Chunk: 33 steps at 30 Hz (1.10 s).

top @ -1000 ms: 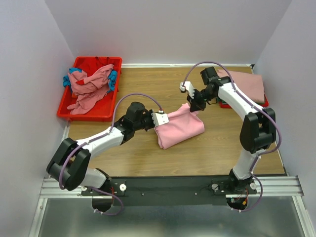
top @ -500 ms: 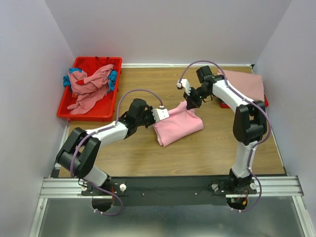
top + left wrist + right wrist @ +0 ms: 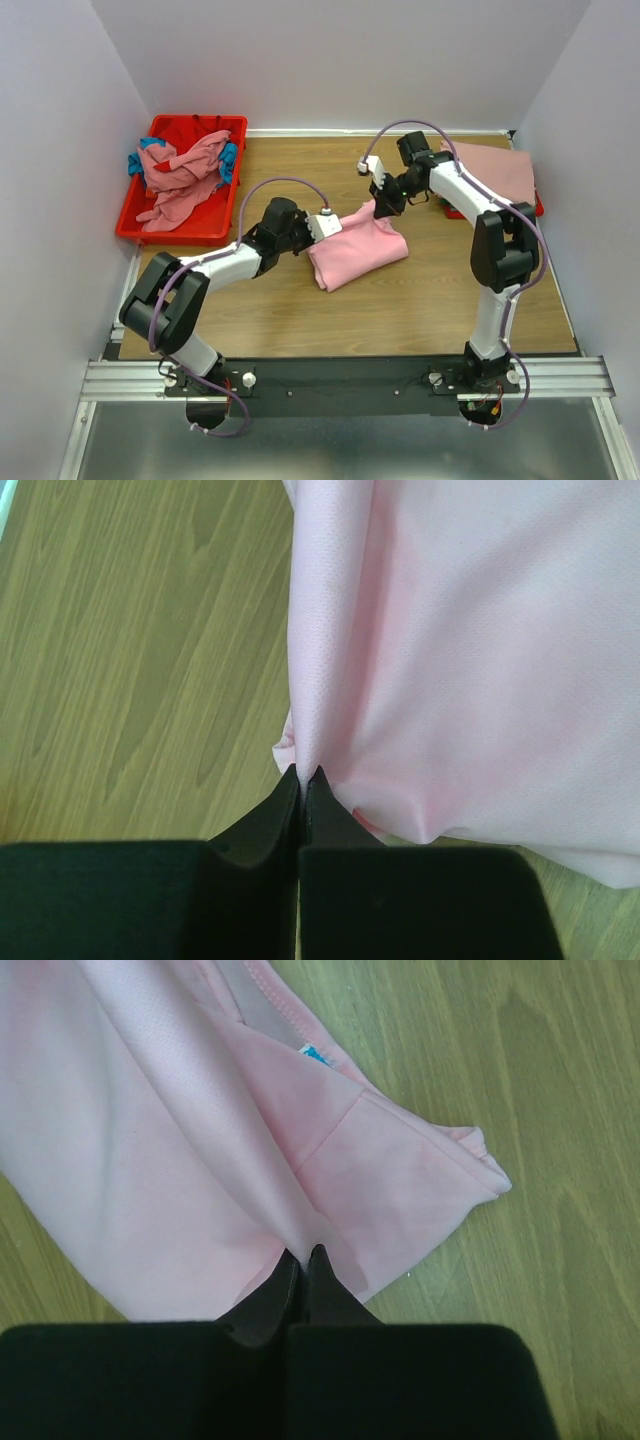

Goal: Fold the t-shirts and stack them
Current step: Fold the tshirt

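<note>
The pink shirt (image 3: 358, 252), a smooth fine-knit cloth folded into a rough slanted rectangle, lay in the middle of the wood-grain table (image 3: 420, 300). The left gripper (image 3: 303, 776) had its black wedge-shaped jaws pinched closed on a raised ridge at the shirt's left edge, and the right gripper (image 3: 303, 1254) was clamped the same way on a fold at the far corner, near a seam and a small blue label (image 3: 313, 1052). Crumpled shirts (image 3: 185, 170), rose and teal, filled the red plastic bin (image 3: 200, 232) at far left, and a flat folded rose shirt (image 3: 497, 170) lay at far right.

Two tools (image 3: 333, 224) (image 3: 379, 206), two bins (image 3: 135, 224), two shirts (image 3: 360, 255) (image 3: 500, 170) outside the left one.
</note>
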Each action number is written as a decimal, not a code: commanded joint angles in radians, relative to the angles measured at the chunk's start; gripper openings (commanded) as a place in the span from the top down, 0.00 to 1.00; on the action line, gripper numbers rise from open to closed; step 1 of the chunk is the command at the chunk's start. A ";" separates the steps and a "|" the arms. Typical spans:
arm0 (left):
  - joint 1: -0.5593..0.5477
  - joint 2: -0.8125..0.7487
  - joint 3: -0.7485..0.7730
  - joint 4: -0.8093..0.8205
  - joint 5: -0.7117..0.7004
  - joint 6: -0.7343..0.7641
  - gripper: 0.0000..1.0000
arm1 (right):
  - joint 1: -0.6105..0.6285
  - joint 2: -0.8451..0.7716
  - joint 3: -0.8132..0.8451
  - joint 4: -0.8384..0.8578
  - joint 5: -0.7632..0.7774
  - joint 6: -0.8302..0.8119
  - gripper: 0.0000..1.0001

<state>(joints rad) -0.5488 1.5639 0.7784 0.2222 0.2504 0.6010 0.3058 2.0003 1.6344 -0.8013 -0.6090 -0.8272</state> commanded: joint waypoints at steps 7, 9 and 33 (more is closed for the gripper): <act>0.026 0.035 0.030 0.029 -0.063 -0.017 1.00 | 0.022 -0.014 0.080 0.046 -0.046 0.086 1.00; 0.029 0.050 0.041 0.029 -0.065 -0.017 1.00 | 0.033 0.008 0.091 0.057 -0.023 0.105 0.99; 0.082 0.199 0.214 0.030 -0.429 -0.226 0.55 | 0.064 0.245 0.242 0.425 0.368 0.591 0.56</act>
<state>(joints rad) -0.4908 1.7252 0.9009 0.2600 0.0666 0.5304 0.3595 2.2223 1.8317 -0.5137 -0.4294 -0.3962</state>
